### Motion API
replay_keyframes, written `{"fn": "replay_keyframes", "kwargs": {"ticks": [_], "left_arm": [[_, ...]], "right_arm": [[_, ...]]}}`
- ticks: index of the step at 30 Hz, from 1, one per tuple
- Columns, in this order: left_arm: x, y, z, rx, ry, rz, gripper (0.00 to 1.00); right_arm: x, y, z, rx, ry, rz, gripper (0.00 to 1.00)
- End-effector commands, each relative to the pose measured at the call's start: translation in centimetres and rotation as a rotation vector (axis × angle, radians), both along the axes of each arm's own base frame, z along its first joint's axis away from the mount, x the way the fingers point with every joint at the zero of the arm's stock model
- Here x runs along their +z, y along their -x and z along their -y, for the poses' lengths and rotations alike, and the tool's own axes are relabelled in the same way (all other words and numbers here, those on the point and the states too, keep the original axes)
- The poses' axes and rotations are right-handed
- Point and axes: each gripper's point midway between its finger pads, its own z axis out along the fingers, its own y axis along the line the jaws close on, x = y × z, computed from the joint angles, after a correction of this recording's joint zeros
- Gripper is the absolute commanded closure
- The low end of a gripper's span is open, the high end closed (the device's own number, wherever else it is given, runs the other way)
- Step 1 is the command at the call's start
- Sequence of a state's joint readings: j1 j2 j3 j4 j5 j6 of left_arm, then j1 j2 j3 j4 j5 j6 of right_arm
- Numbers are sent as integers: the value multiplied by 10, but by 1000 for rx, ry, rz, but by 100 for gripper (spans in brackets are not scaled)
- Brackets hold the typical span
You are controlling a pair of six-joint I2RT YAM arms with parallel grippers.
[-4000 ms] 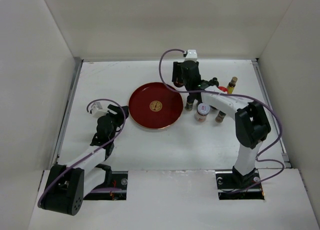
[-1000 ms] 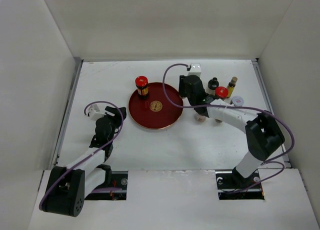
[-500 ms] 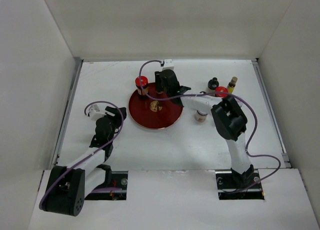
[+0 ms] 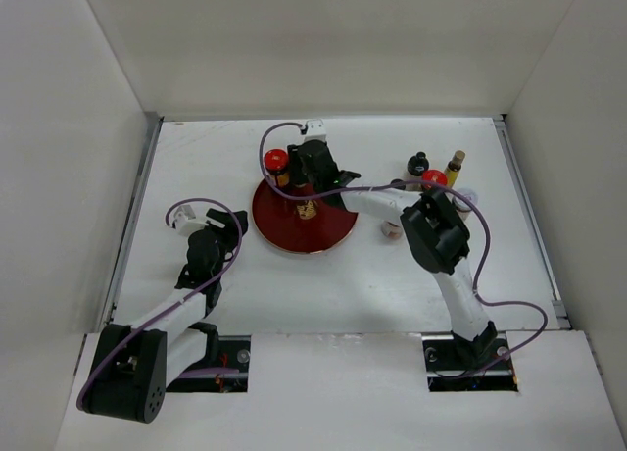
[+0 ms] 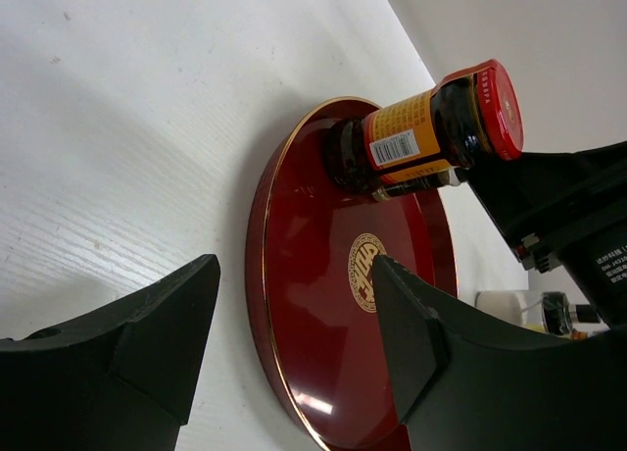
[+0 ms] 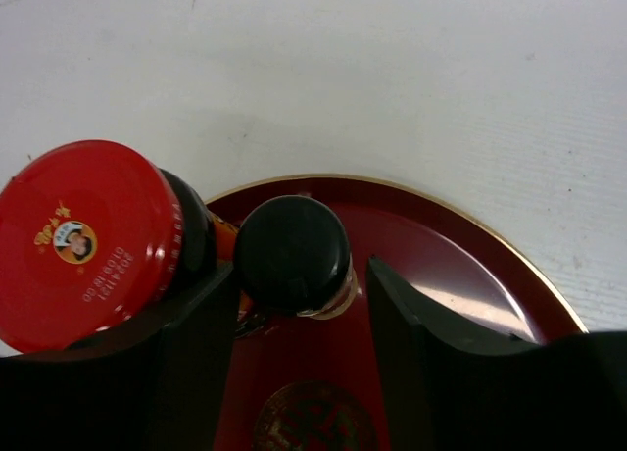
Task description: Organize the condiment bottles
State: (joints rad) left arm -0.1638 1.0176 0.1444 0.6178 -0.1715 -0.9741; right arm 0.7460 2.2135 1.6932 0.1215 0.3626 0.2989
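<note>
I see my right gripper's (image 6: 299,273) fingers (image 6: 196,333) opening around a small black-capped bottle (image 6: 292,250) over the red tray's (image 6: 460,265) far side, just beside the red-lidded jar (image 6: 83,240) standing there, while my left gripper (image 5: 294,275) sits spread wide beside the tray.

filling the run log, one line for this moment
right gripper: black-capped bottle between jaws over red tray, beside red-lidded jar | left gripper: open, empty
</note>
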Motion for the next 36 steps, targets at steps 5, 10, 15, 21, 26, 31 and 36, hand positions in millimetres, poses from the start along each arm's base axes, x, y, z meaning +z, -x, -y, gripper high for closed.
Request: {"fn": "replay_keyframes", "kwargs": {"ticks": [5, 10, 15, 21, 26, 31, 36], "left_arm": [[16, -4, 1, -3, 20, 61, 38], [16, -4, 1, -3, 20, 61, 38], [17, -4, 1, -2, 14, 64, 38], [16, -4, 3, -6, 15, 63, 38], [17, -4, 6, -14, 14, 64, 38], [18, -5, 5, -11, 11, 67, 38], [17, -4, 4, -12, 10, 63, 38]], "right_arm": [[38, 2, -4, -20, -83, 48, 26], [70, 15, 11, -40, -135, 83, 25], [96, 37, 42, -83, -148, 113, 28], [89, 51, 117, -214, -142, 125, 51], [70, 61, 198, -378, -76, 87, 63], [54, 69, 254, -495, 2, 73, 36], [43, 68, 269, -524, 24, 53, 29]]}}
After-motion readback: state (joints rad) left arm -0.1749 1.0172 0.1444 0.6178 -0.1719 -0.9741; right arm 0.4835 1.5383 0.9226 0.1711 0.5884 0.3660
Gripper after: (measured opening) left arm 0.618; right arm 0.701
